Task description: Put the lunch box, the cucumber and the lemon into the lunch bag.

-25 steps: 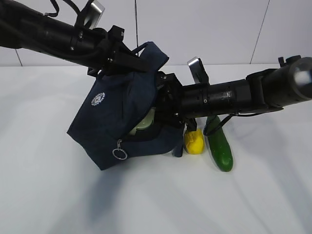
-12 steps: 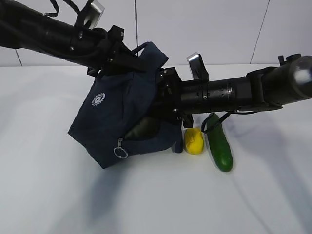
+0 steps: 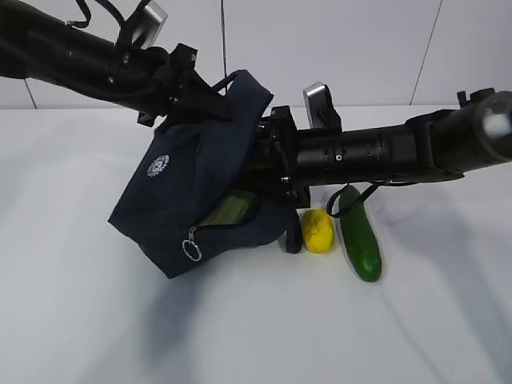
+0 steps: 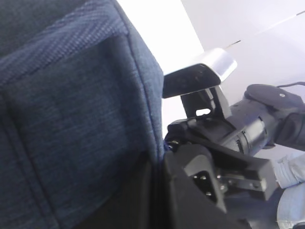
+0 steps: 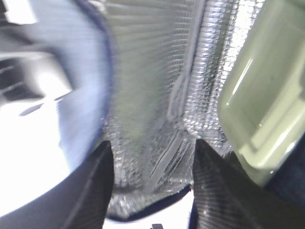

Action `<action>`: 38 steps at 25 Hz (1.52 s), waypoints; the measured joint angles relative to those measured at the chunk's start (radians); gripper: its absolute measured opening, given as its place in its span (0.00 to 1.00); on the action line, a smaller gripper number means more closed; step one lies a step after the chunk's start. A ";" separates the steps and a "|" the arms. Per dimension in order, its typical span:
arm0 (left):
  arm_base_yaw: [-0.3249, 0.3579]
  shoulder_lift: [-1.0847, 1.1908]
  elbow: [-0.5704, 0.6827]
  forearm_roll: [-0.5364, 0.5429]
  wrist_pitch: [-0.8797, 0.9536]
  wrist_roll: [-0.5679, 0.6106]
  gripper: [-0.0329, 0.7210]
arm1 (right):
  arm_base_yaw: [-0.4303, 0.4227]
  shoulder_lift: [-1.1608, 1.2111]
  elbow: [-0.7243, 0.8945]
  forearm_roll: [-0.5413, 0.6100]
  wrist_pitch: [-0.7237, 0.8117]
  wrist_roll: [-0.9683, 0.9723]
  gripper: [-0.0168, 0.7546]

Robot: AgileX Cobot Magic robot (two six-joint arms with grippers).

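Here: blue lunch bag (image 3: 200, 192) tipped on its side, held up at the top edge by the left claw (image 3: 210, 94), pinched shut on the cloth. Right claw (image 5: 150, 183) poked into the bag's mouth, fingers (image 5: 86, 191) apart, holding nothing. Green lunch box (image 5: 264, 105) inside, just right of that claw. Lemon (image 3: 318, 231) and cucumber (image 3: 360, 237) outside, below the right arm.

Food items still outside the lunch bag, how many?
2: the lemon on the table just right of the lunch bag, the cucumber right beside it. Nothing else visible outside.
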 joint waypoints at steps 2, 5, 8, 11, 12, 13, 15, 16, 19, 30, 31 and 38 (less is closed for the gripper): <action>0.017 0.000 0.000 0.003 0.018 -0.003 0.03 | 0.000 0.000 -0.002 0.000 0.023 -0.038 0.54; 0.047 0.000 0.000 0.022 0.039 -0.031 0.03 | 0.000 0.000 -0.002 0.000 0.039 -0.051 0.54; 0.079 0.000 0.000 0.077 0.052 -0.077 0.03 | 0.000 0.000 -0.002 0.000 0.044 -0.056 0.54; 0.107 0.000 -0.005 0.149 0.070 -0.122 0.03 | 0.000 -0.009 -0.013 -0.004 0.046 -0.056 0.54; 0.114 0.000 -0.007 0.172 0.079 -0.138 0.03 | 0.000 -0.017 -0.022 -0.012 0.046 -0.058 0.54; 0.119 0.000 -0.007 0.189 0.084 -0.148 0.03 | 0.000 -0.023 -0.034 -0.026 0.046 -0.058 0.54; 0.128 0.000 -0.008 0.219 0.093 -0.162 0.03 | 0.000 -0.047 -0.065 -0.079 0.048 -0.038 0.54; 0.128 0.000 -0.008 0.231 0.101 -0.169 0.03 | -0.002 -0.059 -0.084 -0.114 0.049 -0.016 0.54; 0.130 0.000 -0.008 0.252 0.113 -0.176 0.03 | -0.002 -0.087 -0.131 -0.272 0.045 0.072 0.54; 0.173 0.000 -0.008 0.260 0.127 -0.193 0.03 | -0.002 -0.183 -0.230 -0.739 0.039 0.391 0.54; 0.179 0.000 -0.008 0.260 0.127 -0.195 0.03 | -0.002 -0.194 -0.232 -0.792 0.039 0.422 0.54; 0.214 0.000 -0.008 0.247 0.127 -0.199 0.03 | -0.002 -0.286 -0.234 -1.143 0.049 0.669 0.54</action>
